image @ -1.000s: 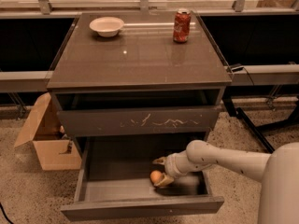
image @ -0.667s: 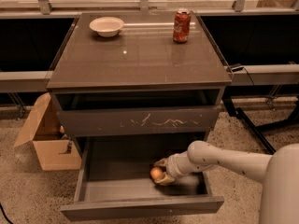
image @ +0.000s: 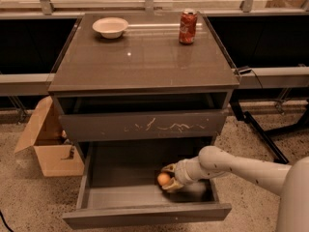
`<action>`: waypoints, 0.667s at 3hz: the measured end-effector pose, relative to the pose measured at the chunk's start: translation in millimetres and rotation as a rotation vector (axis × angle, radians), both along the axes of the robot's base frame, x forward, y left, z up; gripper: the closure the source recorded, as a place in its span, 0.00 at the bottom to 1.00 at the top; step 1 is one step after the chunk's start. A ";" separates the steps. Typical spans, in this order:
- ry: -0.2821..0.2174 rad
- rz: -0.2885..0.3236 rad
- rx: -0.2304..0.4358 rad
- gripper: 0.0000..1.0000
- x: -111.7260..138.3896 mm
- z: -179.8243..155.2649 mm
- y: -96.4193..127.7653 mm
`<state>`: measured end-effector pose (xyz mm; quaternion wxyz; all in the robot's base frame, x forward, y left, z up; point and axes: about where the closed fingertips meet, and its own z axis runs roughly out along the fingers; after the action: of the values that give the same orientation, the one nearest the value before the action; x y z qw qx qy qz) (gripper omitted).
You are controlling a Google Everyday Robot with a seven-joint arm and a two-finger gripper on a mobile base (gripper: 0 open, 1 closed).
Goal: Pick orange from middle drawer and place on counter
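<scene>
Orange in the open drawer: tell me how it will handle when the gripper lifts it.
The orange is round and smooth, so it would probably roll across the flat floor of the middle drawer if released. It looks small inside the gripper closed on it down there, so it is likely light. Its curved skin may slip unless pinched across its widest part.

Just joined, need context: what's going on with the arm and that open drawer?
The robot's arm reaches into the pulled-out middle drawer, and its hand is right at the orange inside it. The orange is gripped. The orange is not yet on the counter, which carries a white bowl and a red soda can.
</scene>
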<state>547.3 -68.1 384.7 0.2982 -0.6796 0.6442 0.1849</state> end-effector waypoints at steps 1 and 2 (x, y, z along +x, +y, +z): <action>-0.069 0.019 0.074 1.00 -4.9 28.1 -8.4; -0.179 0.054 0.176 1.00 -16.0 72.9 -21.2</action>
<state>531.3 -89.3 457.6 0.4081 -0.6817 0.5776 0.1873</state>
